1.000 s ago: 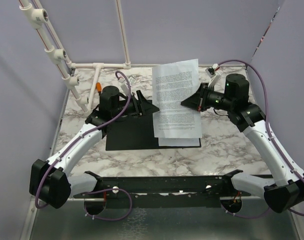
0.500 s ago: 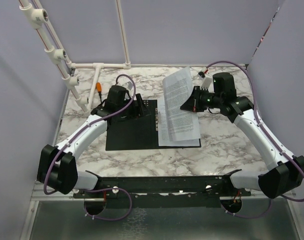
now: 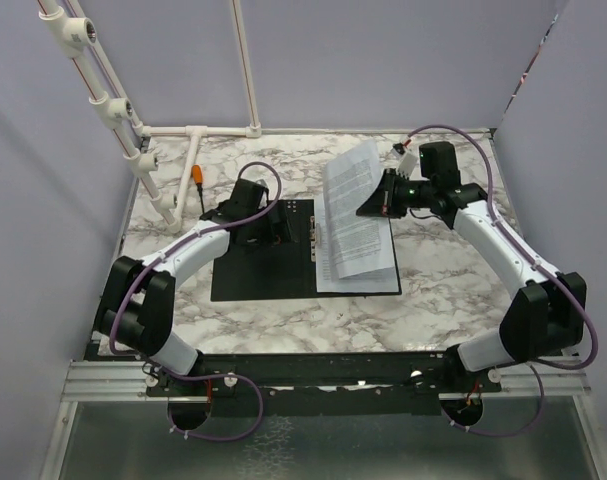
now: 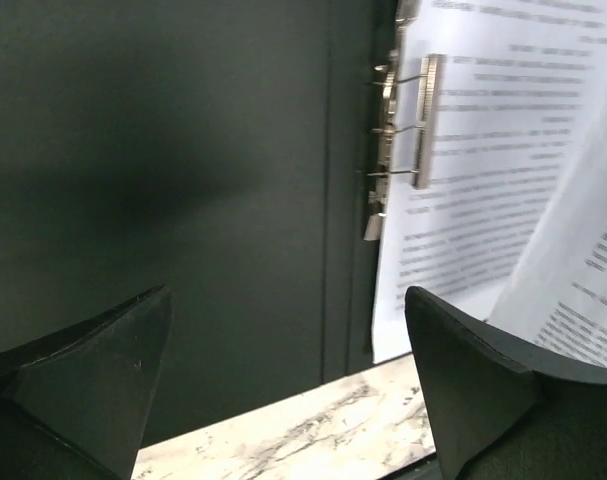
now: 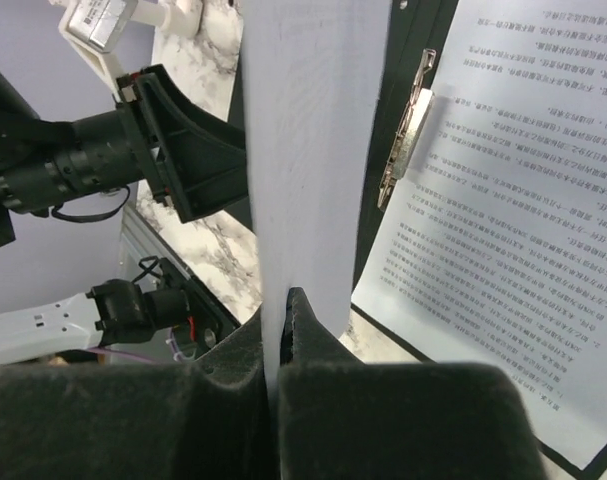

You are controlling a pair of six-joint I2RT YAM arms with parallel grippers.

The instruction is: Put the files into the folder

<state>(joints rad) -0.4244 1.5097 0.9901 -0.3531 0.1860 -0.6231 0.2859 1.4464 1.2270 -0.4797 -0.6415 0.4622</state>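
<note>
The folder (image 3: pixel 258 275) lies open on the marble table, black inside up, its metal spine clip (image 3: pixel 316 232) in the middle. White printed files (image 3: pixel 361 262) lie on its right half. My right gripper (image 3: pixel 369 206) is shut on one sheet (image 3: pixel 350 178) and holds it lifted and tilted above the right half. In the right wrist view the gripper (image 5: pixel 280 330) pinches that sheet (image 5: pixel 308 140), with the clip (image 5: pixel 405 130) and the lying files (image 5: pixel 503 230) beyond. My left gripper (image 3: pixel 281 226) is open and empty over the folder's left half; in the left wrist view it (image 4: pixel 288 385) is above black cover (image 4: pixel 183 150), near the clip (image 4: pixel 403 130).
A white pipe frame (image 3: pixel 133 140) stands at the back left, with an orange-tipped tool (image 3: pixel 199 176) beside it. Purple walls close in the sides and back. A black rail (image 3: pixel 313 368) runs along the table's near edge.
My right gripper has moved down, keeping its sheet lifted and tilted. My left gripper has moved down, toward the folder's left half.
</note>
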